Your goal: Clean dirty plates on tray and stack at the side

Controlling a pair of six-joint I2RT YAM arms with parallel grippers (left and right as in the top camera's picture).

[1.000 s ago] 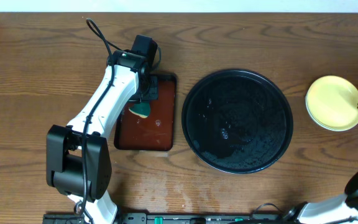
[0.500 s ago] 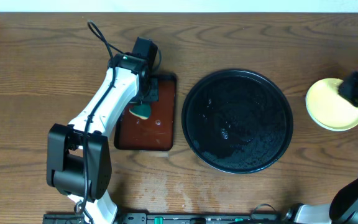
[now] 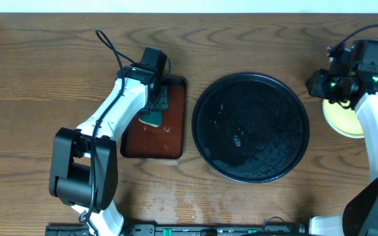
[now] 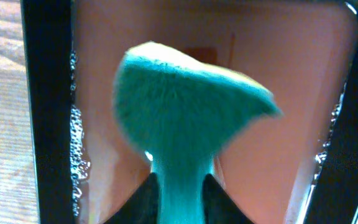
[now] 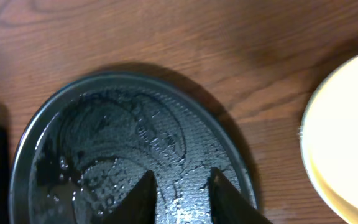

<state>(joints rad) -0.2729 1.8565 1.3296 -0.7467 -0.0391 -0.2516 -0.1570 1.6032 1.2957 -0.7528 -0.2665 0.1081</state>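
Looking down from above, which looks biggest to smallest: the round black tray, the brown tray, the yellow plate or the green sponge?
1. Round black tray
2. Brown tray
3. Yellow plate, partly hidden, but still clearly smaller than the brown tray
4. Green sponge

Nothing to read here, folks: not a single label, brand, number or sign shows up legibly in the overhead view or in either wrist view.

The table [image 3: 31,78] is evenly and brightly lit; soft glints are seen on the wet tray [image 3: 250,128]. The sponge [image 4: 179,118] is blurred close-up; the plate [image 5: 347,137] is washed out.
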